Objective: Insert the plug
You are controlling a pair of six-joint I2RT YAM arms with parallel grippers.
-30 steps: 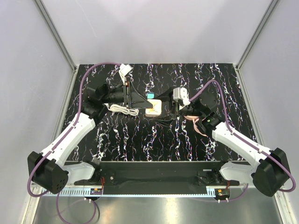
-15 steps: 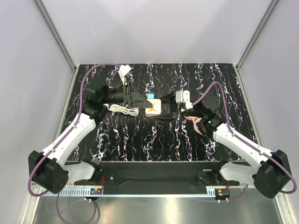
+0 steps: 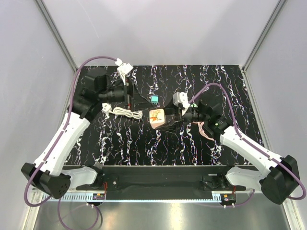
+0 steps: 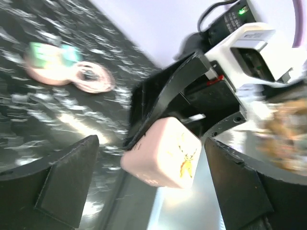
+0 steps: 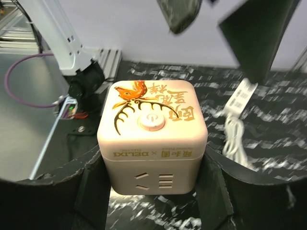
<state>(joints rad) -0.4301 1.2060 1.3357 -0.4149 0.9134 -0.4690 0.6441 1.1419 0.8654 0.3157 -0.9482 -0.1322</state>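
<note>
**Socket cube up, plug on the table**

The white plug lead (image 3: 123, 112) lay bunched on the black table (image 3: 144, 143), nobody holding it. High above the table hovered the left gripper (image 3: 143, 101), jaws spread wide and empty. The right gripper (image 5: 152, 184) clamped the cube socket (image 5: 152, 139) by its sides, tilted. Risk, I reckoned: push the pins in off-line and that cube twists in the pinch. A teal block (image 3: 154, 99) sat close by, and a pink coil (image 3: 205, 130) lay under the right arm.
</note>
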